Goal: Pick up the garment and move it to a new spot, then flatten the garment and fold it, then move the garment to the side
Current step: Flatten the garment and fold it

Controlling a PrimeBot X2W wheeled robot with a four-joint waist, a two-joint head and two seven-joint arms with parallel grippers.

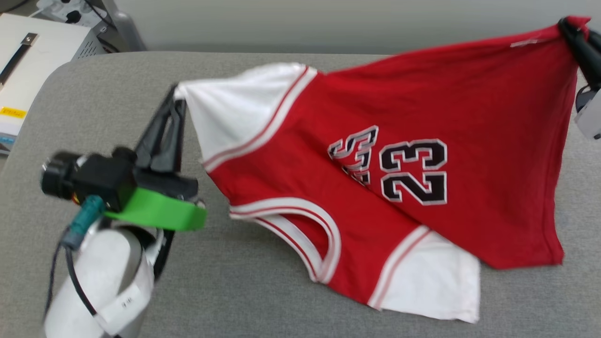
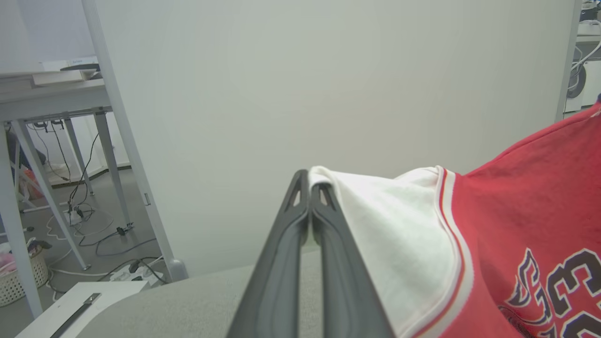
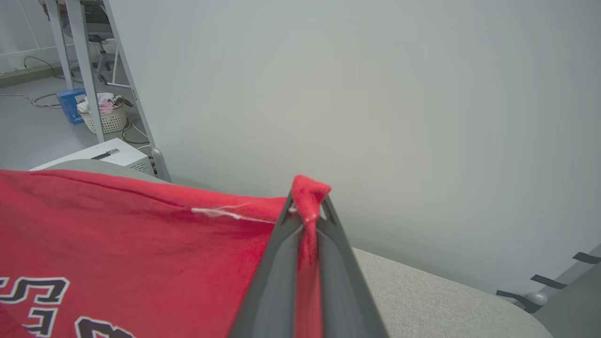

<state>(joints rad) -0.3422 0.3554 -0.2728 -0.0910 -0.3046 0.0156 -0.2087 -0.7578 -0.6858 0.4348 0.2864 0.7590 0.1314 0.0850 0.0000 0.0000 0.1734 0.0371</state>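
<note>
The garment (image 1: 375, 155), a red T-shirt with white sleeves, striped trim and the number 23 on the chest, hangs stretched above the grey cushion (image 1: 235, 291), its lower sleeve and collar resting on it. My left gripper (image 1: 177, 94) is shut on the tip of a white sleeve (image 2: 375, 225), as the left wrist view shows at the fingertips (image 2: 300, 188). At the top right my right gripper (image 1: 570, 28) is shut on a red corner of the hem (image 3: 307, 188). The cloth (image 3: 117, 234) slopes down between both grippers.
A pale wall (image 2: 328, 84) stands just behind the cushion. At the far left sit a white box (image 1: 28, 70), table legs (image 2: 117, 155) and floor cables. A small basket (image 3: 105, 117) is on the floor beyond.
</note>
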